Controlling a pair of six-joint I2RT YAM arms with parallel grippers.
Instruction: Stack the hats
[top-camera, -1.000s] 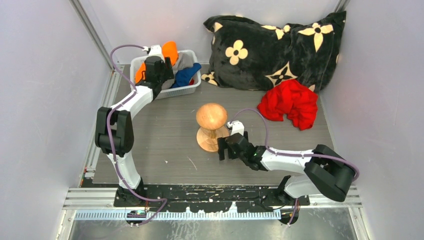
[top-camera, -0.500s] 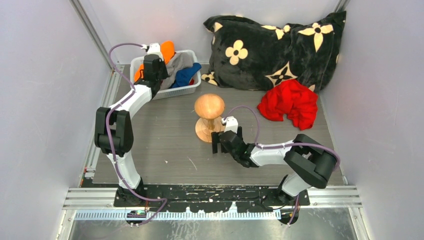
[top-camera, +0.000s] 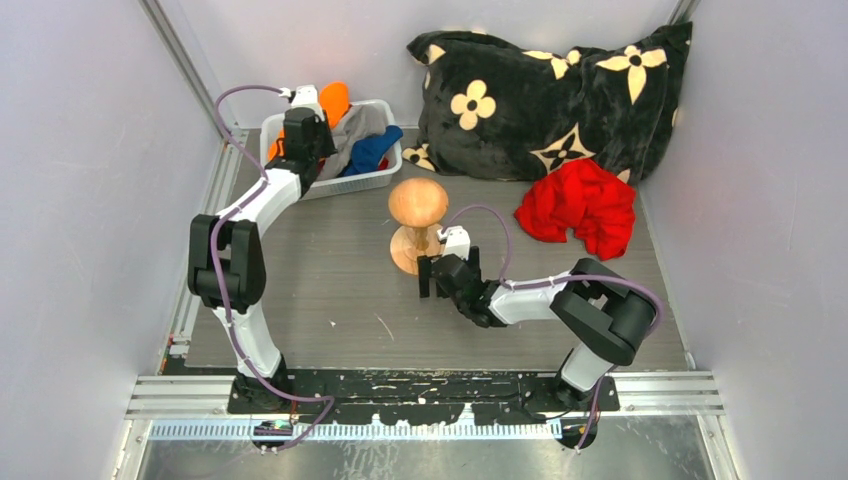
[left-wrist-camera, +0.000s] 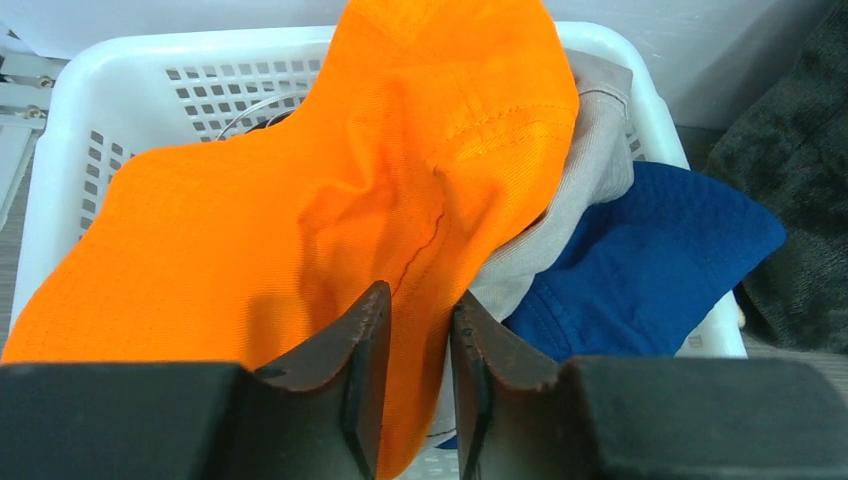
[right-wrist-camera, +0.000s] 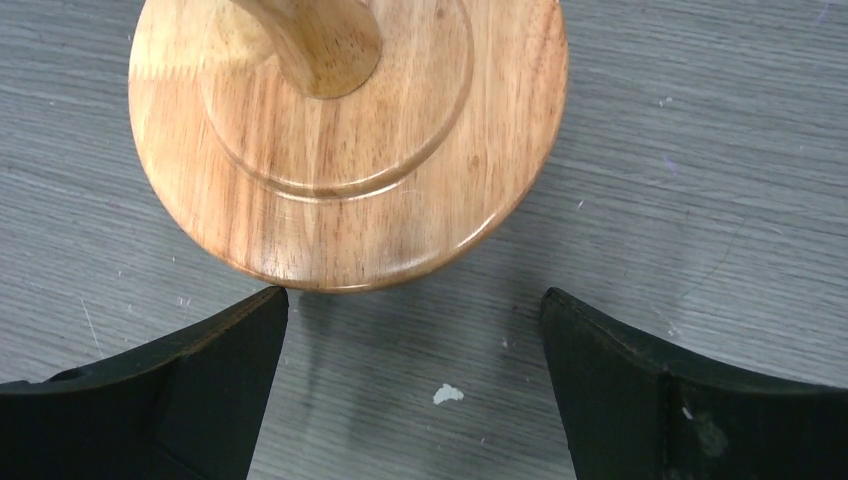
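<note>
An orange hat (top-camera: 335, 100) drapes over the top of a white basket (top-camera: 355, 183) at the back left, with a grey hat (top-camera: 362, 125) and a blue hat (top-camera: 375, 148) beside it. My left gripper (top-camera: 312, 150) is above the basket. In the left wrist view its jaws (left-wrist-camera: 420, 310) are partly open around a fold of the orange hat (left-wrist-camera: 300, 180), next to the grey hat (left-wrist-camera: 590, 160) and blue hat (left-wrist-camera: 650, 250). A bright red hat (top-camera: 580, 205) lies crumpled at the right. My right gripper (top-camera: 447, 272) is open and empty at the stand's base. The dark red and black hats are hidden.
The round-headed wooden stand (top-camera: 418, 200) stands mid-table; its base (right-wrist-camera: 345, 140) sits just beyond my open right fingers (right-wrist-camera: 200, 380). A black cushion with cream flowers (top-camera: 550, 90) leans at the back right. The basket's rim (left-wrist-camera: 100, 60) frames the hats. Walls close in on both sides.
My right gripper has moved left and forward up to the stand's base, and the stand has shifted slightly back. My left gripper has barely moved.
</note>
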